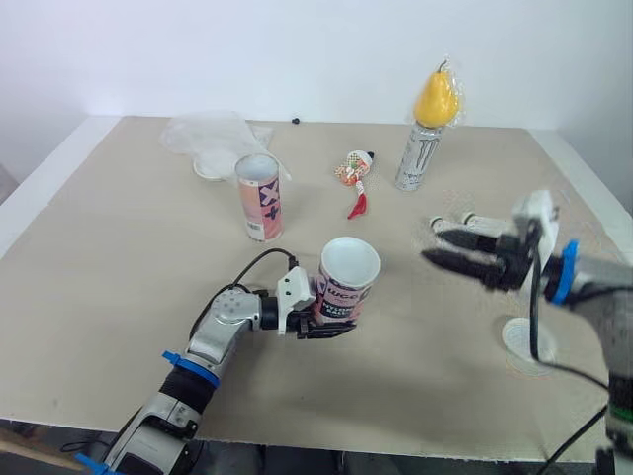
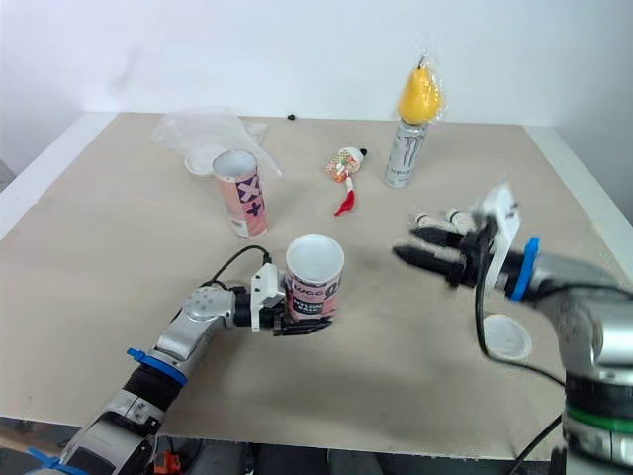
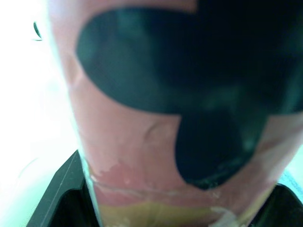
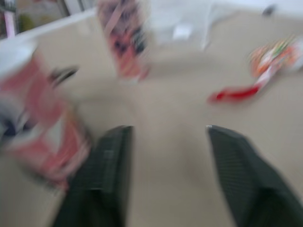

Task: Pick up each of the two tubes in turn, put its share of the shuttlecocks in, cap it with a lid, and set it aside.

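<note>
An open-topped pink cardboard tube (image 1: 348, 280) is gripped upright by the left gripper (image 1: 331, 324). The right gripper (image 1: 437, 242) is spread empty beside it. A second pink tube (image 1: 260, 198) is seen beyond the left gripper.

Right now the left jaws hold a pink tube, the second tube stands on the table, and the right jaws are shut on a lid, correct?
Not quite: the right jaws are open and empty, as the right wrist view shows; the lid lies on the table. The left jaws do hold the pink tube.
</note>
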Action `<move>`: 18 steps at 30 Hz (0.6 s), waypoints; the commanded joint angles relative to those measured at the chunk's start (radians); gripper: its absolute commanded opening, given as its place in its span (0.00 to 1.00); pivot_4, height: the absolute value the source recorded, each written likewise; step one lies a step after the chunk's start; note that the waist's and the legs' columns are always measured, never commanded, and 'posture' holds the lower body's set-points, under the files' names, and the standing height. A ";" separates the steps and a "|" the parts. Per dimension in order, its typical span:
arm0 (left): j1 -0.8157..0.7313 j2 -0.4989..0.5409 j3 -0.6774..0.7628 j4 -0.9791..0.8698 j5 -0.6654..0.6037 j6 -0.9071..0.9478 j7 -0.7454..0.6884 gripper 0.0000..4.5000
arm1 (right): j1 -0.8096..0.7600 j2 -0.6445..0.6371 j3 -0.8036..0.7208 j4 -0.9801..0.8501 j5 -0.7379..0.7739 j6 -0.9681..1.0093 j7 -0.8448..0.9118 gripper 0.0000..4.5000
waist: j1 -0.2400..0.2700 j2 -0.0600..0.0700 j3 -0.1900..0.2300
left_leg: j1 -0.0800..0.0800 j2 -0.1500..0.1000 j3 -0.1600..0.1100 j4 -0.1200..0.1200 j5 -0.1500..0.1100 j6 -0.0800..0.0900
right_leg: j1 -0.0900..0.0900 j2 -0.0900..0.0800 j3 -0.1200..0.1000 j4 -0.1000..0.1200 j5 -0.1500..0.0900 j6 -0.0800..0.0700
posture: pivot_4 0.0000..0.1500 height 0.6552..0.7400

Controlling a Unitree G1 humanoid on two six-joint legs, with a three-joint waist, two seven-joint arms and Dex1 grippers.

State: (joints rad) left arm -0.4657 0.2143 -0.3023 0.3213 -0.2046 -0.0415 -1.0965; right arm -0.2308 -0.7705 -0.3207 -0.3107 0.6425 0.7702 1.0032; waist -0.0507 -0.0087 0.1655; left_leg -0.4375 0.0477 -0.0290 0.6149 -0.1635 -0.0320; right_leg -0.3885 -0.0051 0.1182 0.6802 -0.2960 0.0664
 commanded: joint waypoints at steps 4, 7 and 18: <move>0.011 0.008 -0.004 0.041 0.005 0.015 -0.023 0.66 | 0.159 0.053 0.132 -0.133 -0.057 -0.202 0.046 0.99 | -0.001 -0.002 0.001 | 0.000 0.000 -0.001 0.002 0.000 0.000 | 0.001 0.000 0.000 0.000 0.000 0.000 | 1.00 1.00; 0.009 0.011 -0.007 0.045 0.002 0.014 -0.047 0.82 | 0.160 0.058 0.194 -0.076 -0.110 -0.301 0.079 1.00 | -0.001 -0.003 0.002 | 0.000 0.000 0.000 0.003 0.000 0.000 | 0.001 0.000 0.001 0.000 0.001 0.000 | 1.00 1.00; -0.006 0.059 0.008 0.017 0.006 -0.004 -0.108 1.00 | 0.039 0.099 0.319 0.093 -0.164 -0.449 0.153 1.00 | -0.001 -0.004 0.002 | 0.000 0.000 -0.001 0.001 0.000 0.000 | 0.001 0.001 0.000 -0.001 0.000 -0.001 | 1.00 1.00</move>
State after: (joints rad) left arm -0.4825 0.2476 -0.3018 0.3292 -0.2053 -0.0499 -1.1916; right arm -0.1760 -0.6764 -0.0077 -0.2187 0.4822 0.3521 1.1360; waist -0.0517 -0.0126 0.1675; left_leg -0.4374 0.0479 -0.0300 0.6157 -0.1636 -0.0325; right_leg -0.3874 -0.0038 0.1181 0.6795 -0.2964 0.0657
